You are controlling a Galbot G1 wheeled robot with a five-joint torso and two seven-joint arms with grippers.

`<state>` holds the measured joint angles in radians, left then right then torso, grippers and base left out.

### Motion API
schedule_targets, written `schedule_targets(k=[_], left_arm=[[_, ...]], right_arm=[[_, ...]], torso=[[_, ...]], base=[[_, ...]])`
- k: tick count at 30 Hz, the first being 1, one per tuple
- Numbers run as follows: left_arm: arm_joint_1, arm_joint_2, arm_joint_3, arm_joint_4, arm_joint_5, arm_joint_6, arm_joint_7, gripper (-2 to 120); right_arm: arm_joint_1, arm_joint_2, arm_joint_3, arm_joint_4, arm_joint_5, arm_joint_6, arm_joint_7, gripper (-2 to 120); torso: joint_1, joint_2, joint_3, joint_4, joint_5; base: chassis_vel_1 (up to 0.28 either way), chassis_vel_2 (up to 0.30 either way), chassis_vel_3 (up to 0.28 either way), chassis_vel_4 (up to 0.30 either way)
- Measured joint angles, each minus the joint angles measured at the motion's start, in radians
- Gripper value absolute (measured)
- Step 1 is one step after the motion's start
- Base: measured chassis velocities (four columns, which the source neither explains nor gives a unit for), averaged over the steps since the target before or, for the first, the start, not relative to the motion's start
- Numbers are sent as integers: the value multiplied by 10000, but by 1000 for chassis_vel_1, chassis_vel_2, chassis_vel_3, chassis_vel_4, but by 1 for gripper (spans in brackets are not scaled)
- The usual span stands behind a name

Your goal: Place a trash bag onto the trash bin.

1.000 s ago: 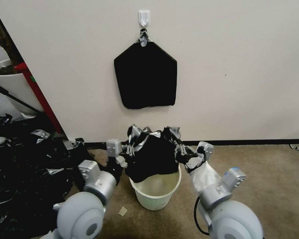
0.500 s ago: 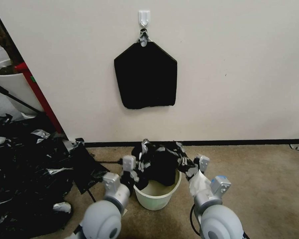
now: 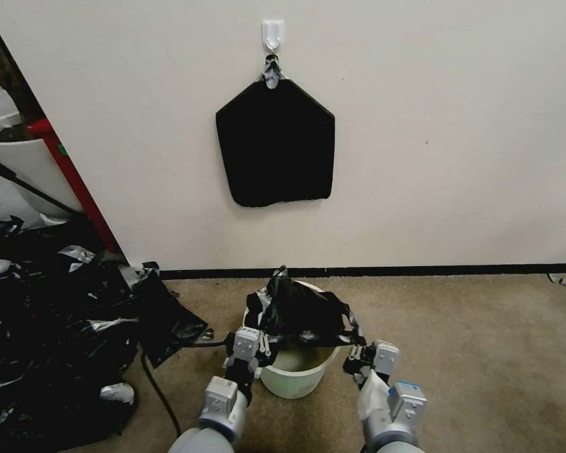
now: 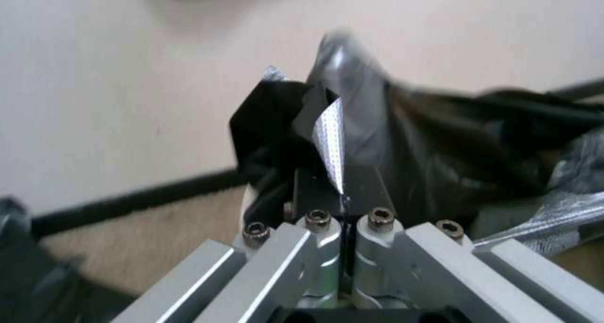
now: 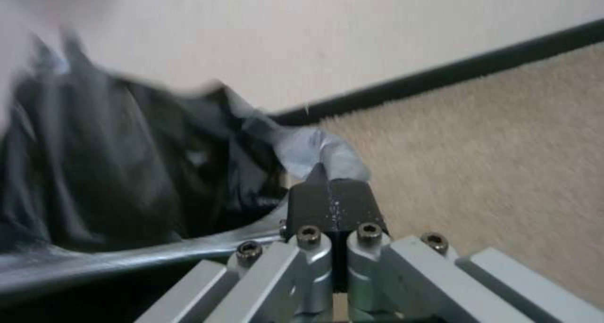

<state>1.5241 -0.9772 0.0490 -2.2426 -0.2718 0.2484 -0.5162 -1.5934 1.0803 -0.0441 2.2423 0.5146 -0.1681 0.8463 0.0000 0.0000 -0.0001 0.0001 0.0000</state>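
Nearest the robot, the two grippers are seen low at either side of the trash bin [image 3: 294, 376], which stands on the carpet [image 3: 484, 352] near the wall. The left gripper [image 3: 258, 345] is pressed close against the bin's left flank; in its wrist view the jaws are closed tight on a pinch of black film. The right gripper [image 3: 353, 360] is held just off the right flank, its jaws likewise clamped on a fold of the trash bag [image 3: 299, 313].

Between them the bag's mouth edge is stretched taut across the near part of the opening, while the rest is bunched in a mound over the far rim — so the bin is draped, not yet lined. The near inside wall is left bare.

For the step in hand to be done well, both edges would best be drawn down evenly outside the rolled rim, with the film kept spread rather than gathered; an uneven pull is judged likely to tip so light a bin or slip the bag off.

Farther left a heap of black plastic [image 3: 50, 314] is spread on the floor; on the wall beyond, a flat stack of bags [image 3: 275, 148] is hung from a hook [image 3: 273, 33].
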Motion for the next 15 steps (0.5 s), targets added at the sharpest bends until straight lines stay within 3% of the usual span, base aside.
schedule_targets(k=[3, 6, 15], left_arm=[[-92, 663, 367, -250, -819, 559, -610, 0], [-80, 973, 563, -305, -1077, 681, -812, 0], [-27, 1243, 1166, -127, -1524, 819, -1222, 0]], right_arm=[[-204, -284, -204, 79, 65, -587, 113, 0], [-268, -321, -304, 36, 48, -685, 86, 0], [-570, -503, -545, -213, -707, -815, -502, 0]], torso=[[1, 0, 0, -1, 0], [1, 0, 0, -1, 0], [0, 0, 0, 0, 0]], base=[[0, 0, 0, 0], [0, 0, 0, 0], [0, 0, 0, 0]])
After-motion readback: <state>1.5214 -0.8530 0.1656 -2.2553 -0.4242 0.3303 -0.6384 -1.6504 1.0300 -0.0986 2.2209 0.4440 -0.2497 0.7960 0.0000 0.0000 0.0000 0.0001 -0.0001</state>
